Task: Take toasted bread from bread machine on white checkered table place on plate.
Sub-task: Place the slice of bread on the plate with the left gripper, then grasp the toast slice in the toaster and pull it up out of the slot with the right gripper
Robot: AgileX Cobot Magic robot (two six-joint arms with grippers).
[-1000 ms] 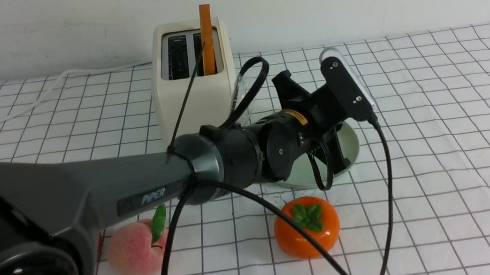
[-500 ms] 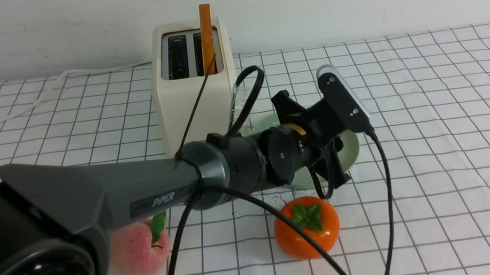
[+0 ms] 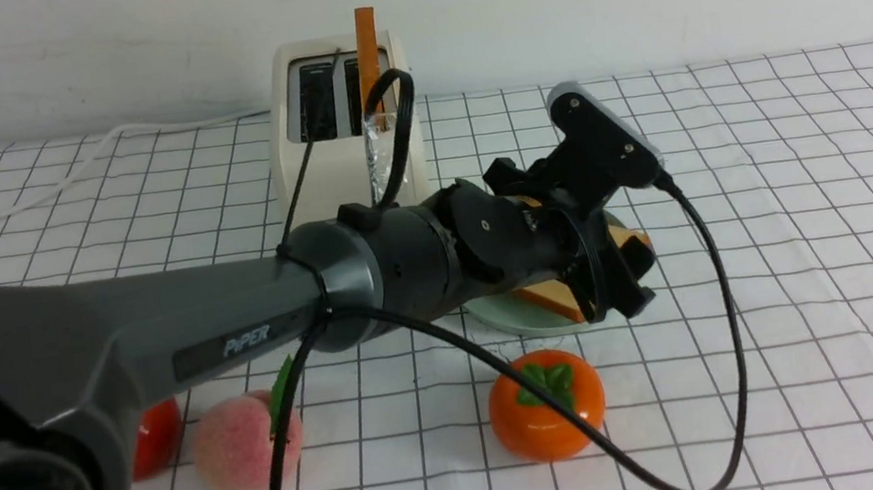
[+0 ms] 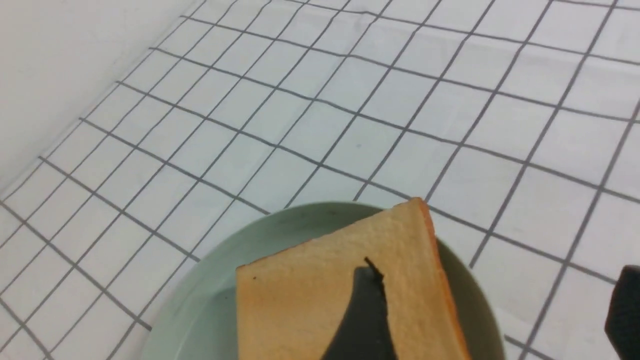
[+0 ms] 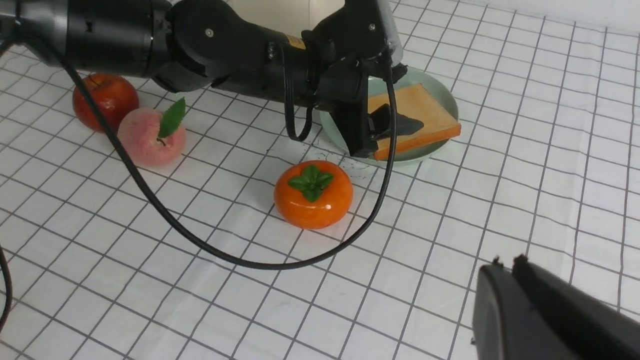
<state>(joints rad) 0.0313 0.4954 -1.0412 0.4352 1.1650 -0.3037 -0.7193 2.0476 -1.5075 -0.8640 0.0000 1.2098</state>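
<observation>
One slice of toasted bread [image 3: 546, 295] lies flat on the mint-green plate [image 3: 509, 318]; the right wrist view shows it too [image 5: 425, 105]. My left gripper [image 3: 630, 274] hangs low over it, open. In the left wrist view one finger [image 4: 365, 310] is over the toast [image 4: 310, 300] and the other [image 4: 625, 305] is beyond the plate [image 4: 210, 300] rim. A second slice [image 3: 367, 43] stands in the right slot of the cream bread machine [image 3: 326, 175]; the left slot is empty. My right gripper [image 5: 505, 262] is shut and empty above the checkered table [image 5: 500, 200].
An orange persimmon [image 3: 548, 416] sits just in front of the plate. A peach [image 3: 235, 444] and a red apple [image 3: 154, 434] lie at the front left under my left arm. The toaster's white cord [image 3: 56, 177] runs left along the back wall.
My left wrist has turned above the plate. The toast slice, hidden behind the gripper before, now shows lying flat on the plate.
</observation>
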